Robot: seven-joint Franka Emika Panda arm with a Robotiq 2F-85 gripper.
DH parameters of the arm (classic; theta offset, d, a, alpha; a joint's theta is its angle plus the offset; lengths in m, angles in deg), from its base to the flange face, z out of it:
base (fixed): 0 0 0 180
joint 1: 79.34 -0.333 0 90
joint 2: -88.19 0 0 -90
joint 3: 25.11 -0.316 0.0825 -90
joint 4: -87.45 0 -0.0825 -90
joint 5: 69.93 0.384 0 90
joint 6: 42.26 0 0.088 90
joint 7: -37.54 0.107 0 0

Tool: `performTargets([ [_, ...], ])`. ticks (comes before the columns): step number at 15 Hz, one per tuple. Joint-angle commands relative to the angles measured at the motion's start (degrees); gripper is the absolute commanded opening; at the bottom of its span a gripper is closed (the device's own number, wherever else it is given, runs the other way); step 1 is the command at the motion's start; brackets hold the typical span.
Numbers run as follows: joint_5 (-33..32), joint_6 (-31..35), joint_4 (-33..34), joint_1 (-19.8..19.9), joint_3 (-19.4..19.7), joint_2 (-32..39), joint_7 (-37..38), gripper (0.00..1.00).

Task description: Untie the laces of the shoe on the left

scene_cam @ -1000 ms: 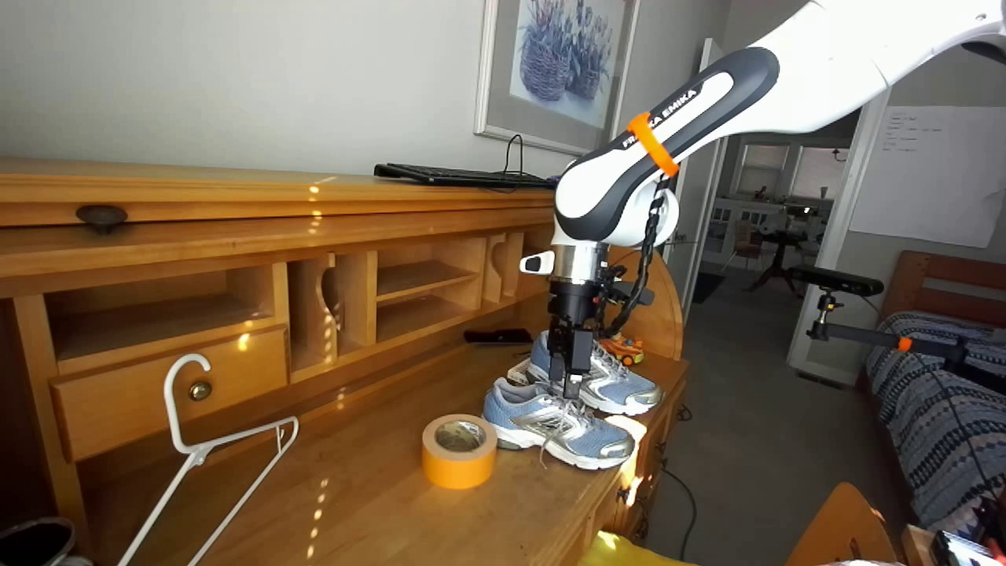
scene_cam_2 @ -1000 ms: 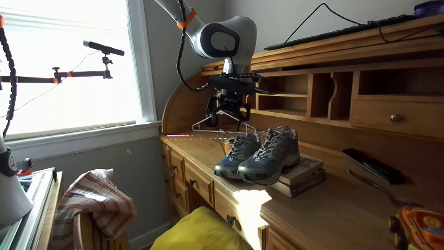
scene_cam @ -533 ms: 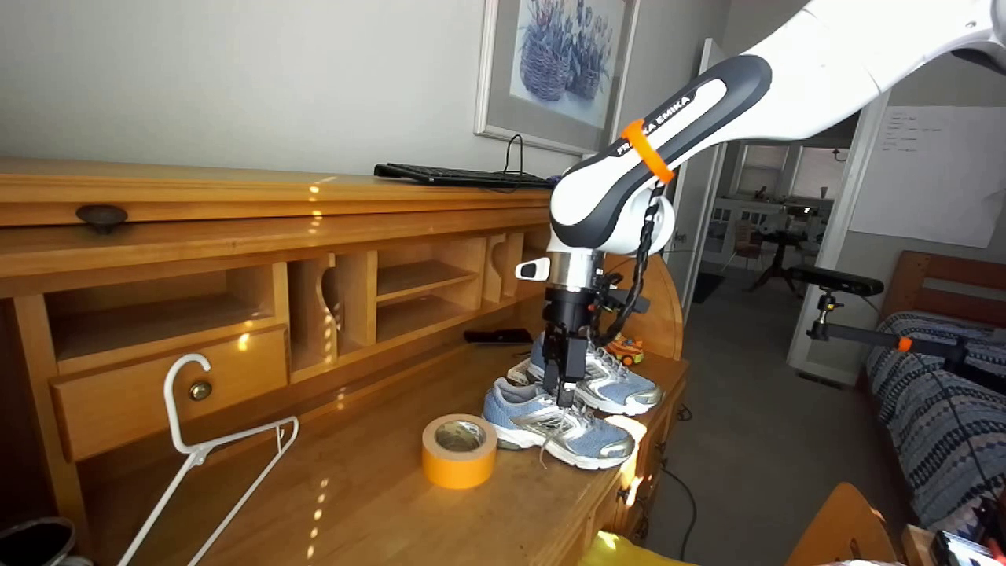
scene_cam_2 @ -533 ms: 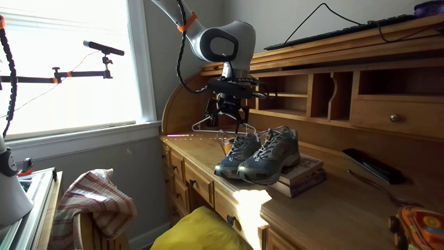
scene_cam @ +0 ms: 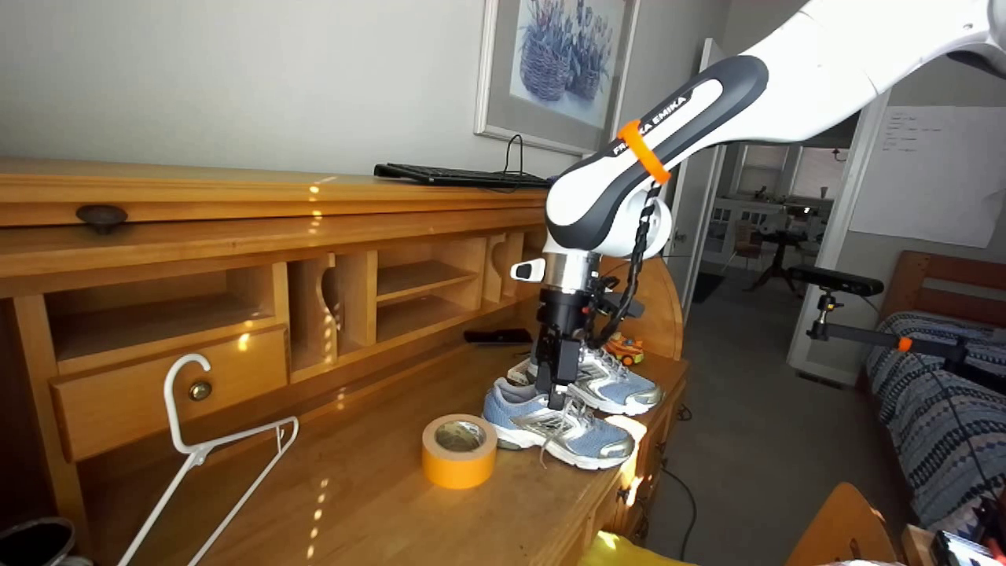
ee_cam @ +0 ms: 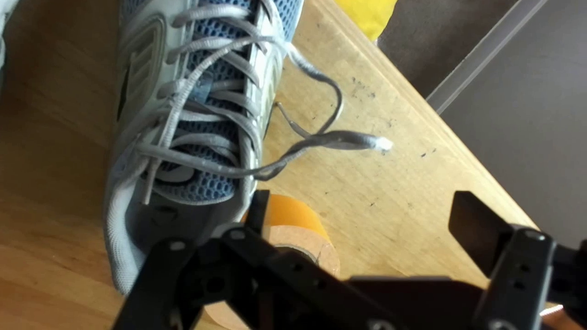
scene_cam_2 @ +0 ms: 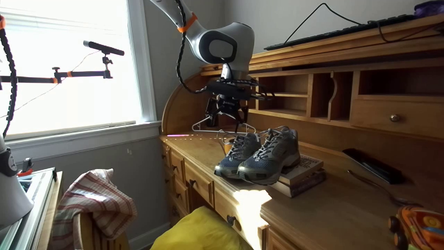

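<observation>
Shoe (scene_cam: 534, 423), in an exterior view: just below the gripper (scene_cam: 557, 393), toe pointing to the front edge of the wooden desk (scene_cam: 369, 479).
Bed (scene_cam: 943, 393): well apart from the gripper.
Matching shoe (scene_cam_2: 277, 156), in an exterior view: alongside, pointing likewise, farther from the gripper.
Window (scene_cam_2: 97, 97): well apart from the gripper.
Laces (ee_cam: 344, 139), wrist view: looped, an end trailing ahead of the gripper.
Long axis: leads away from the widely spread fingers (ee_cam: 474, 229), shoe's opening nearest.
</observation>
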Motion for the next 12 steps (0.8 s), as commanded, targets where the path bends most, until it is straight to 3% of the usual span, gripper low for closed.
performTargets([
  [1,-0.07,-0.15,0.09,0.40,-0.36,0.97,-0.83,1.00],
  [12,-10.94,-5.26,1.19,-1.78,1.45,1.61,2.07,1.00],
])
